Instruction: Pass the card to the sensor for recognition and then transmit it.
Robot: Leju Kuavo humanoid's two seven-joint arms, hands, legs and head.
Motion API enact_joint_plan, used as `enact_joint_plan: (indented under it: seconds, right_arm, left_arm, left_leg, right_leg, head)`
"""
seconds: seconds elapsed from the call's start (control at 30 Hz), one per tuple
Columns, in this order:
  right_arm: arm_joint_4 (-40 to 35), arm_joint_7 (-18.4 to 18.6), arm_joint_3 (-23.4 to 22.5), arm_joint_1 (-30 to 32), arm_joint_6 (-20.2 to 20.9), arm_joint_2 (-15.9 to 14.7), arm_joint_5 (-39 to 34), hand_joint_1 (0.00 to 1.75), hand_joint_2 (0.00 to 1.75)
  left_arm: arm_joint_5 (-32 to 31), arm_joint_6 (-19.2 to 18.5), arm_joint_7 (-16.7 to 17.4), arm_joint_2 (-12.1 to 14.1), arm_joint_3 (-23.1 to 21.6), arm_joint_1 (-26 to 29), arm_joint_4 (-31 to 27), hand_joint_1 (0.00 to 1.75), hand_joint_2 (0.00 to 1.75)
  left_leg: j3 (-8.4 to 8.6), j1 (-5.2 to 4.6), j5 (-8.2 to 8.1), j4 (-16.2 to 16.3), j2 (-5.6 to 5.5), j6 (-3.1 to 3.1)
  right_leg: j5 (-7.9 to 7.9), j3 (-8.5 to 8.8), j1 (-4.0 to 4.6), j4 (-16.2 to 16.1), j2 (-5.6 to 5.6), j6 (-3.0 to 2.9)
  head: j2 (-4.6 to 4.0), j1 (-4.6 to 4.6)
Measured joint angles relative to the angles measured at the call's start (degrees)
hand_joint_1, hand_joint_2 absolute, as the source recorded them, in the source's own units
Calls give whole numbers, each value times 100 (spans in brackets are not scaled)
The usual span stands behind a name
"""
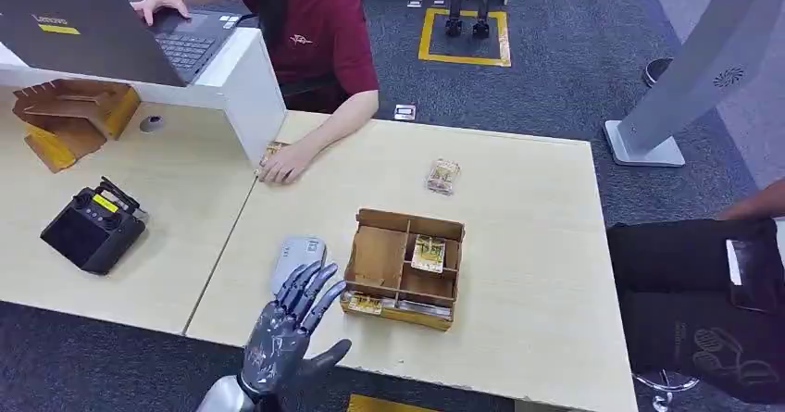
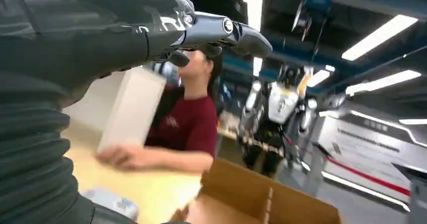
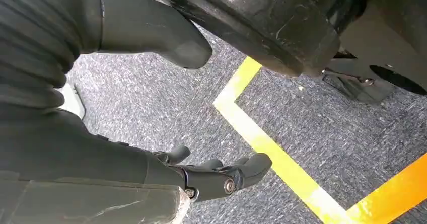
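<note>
Hovering at the near table edge, the left hand (image 1: 289, 330), glossy dark metal, spreads its fingers over nothing, tips above a flat grey rounded sensor (image 1: 296, 256). Just beside it stands a partitioned cardboard box (image 1: 404, 268) holding a printed card (image 1: 429, 253); farther off a person's hand (image 1: 283, 163) rests on pale wood. The right hand (image 3: 216, 176) hangs empty over speckled carpet, fingers loosely apart.

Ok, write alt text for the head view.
The robot's left hand, fingers spread and holding nothing, hovers over a grey sensor pad beside a compartmented wooden box with cards inside. A person's hand rests on the table.
</note>
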Motion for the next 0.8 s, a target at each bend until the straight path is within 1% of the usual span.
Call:
enact_joint_plan:
  seconds: [0.03,0.1,0.27,0.37,0.47,0.6,0.7,0.8]
  right_arm:
    - [0,-2,0,-2,0,0,4,0,175]
    - [0,-2,0,-3,0,2,52,0,175]
    - [0,2,0,-5,0,2,103,0,175]
    - [-2,2,-2,-5,0,2,124,0,175]
    - [-2,2,0,-7,-2,2,157,0,175]
    - [-2,2,-2,-8,0,2,173,0,175]
    - [0,0,-2,-9,0,2,190,0,175]
    - [-2,0,-2,-10,0,2,199,0,175]
  left_arm:
    - [-269,69,69,-43,0,14,7,0,175]
    - [-644,83,183,-109,2,43,42,0,175]
    - [-961,85,293,-240,7,65,153,0,175]
    - [-1183,85,484,-297,20,65,238,0,175]
    - [-1258,85,634,-337,48,61,317,0,175]
    - [-1236,85,685,-376,59,41,446,0,175]
    - [-1393,85,870,-435,96,23,531,0,175]
    - [-1439,85,950,-465,127,-3,585,0,175]
  left_leg:
    - [0,0,0,0,0,0]
    - [-1,-1,0,0,-1,0]
    - [0,-1,-1,0,-1,2]
    - [1,-1,-1,0,-1,2]
    - [1,0,-1,0,-1,2]
    - [1,0,-1,0,-1,2]
    - [1,-1,-1,0,-1,2]
    - [1,-1,-1,0,-1,2]
  right_leg:
    - [0,0,0,0,0,0]
    - [0,0,0,0,-1,0]
    - [0,1,0,-1,-3,0]
    - [0,1,0,-1,-2,0]
    - [0,1,0,0,-2,0]
    - [0,1,0,0,-2,0]
    - [0,1,0,0,-2,0]
    - [0,1,0,0,-2,0]
  head:
    - [0,0]
    - [0,0]
    - [0,0]
    - [0,0]
    - [0,0]
    - [0,0]
    - [0,0]
    - [0,0]
